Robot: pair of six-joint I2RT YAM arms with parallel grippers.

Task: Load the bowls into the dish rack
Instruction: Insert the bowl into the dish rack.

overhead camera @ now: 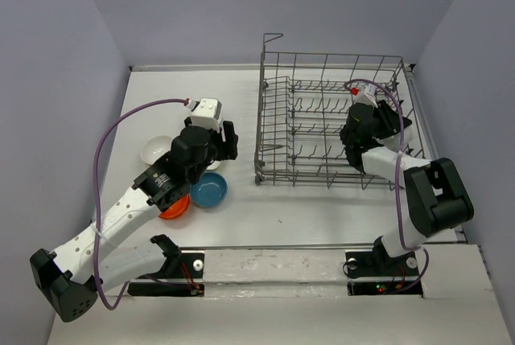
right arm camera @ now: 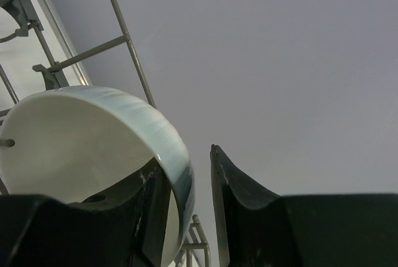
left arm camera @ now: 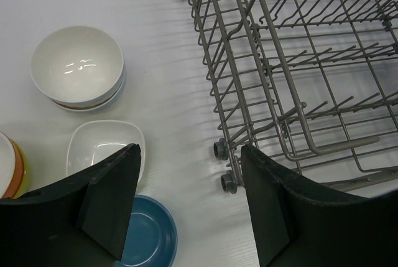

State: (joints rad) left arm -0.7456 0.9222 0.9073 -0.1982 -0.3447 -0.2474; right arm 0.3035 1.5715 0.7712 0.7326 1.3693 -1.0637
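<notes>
- right gripper (right arm camera: 183,161) is down inside the dish rack (overhead camera: 330,178), which takes up the 3 o'clock side of the table (overhead camera: 322,216)
- a white bowl with a pale blue outside (right arm camera: 81,142) is tipped up on its edge there, its rim sitting between the fingers (there's a sliver of daylight on the outer side, so I can't tell if it's actually squeezing)
- left gripper (left arm camera: 189,155) is spread wide with nothing in it, hanging over the loose bowls at the rack's 9 o'clock
- wrist view under it: squarish white bowl (left arm camera: 102,145) at about 8 o'clock, blue bowl (left arm camera: 146,236) at 6 o'clock and partly hidden by a finger, round white bowl (left arm camera: 78,61) out at 10 o'clock, nested in another bowl
- top view: orange-red bowl (overhead camera: 175,208) right beside the blue one at its 8 o'clock, half under the left arm
</notes>
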